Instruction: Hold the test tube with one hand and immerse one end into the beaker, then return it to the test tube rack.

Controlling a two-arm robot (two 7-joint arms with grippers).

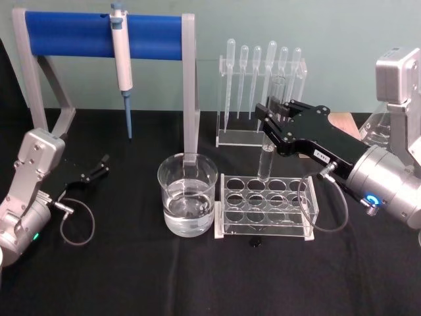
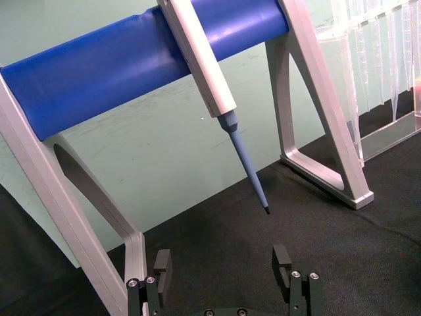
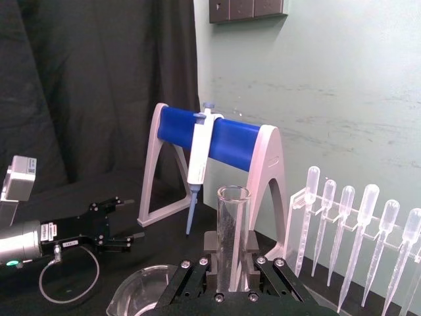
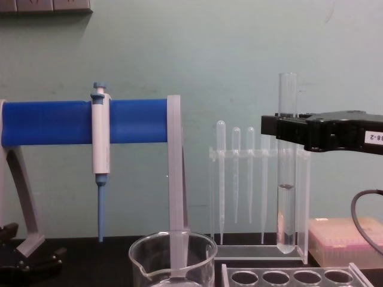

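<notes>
Black flat right gripper (image 1: 271,122) pinches the long clear glass test tube (image 1: 266,161) upright above the clear holed rack (image 1: 263,232). The wide glass beaker (image 1: 172,191) lies leftward, and the left gripper (image 1: 99,168) sits parked beyond it, spread.

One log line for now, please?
right gripper: holds test tube upright above rack | left gripper: open, parked | beaker: beside rack

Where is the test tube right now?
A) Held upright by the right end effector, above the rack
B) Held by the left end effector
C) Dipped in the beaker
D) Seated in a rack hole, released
A: the right end effector is shut on the upright test tube, whose round bottom hangs just above the rack and is not in a hole. The left end effector is parked open, far to the left.
</notes>
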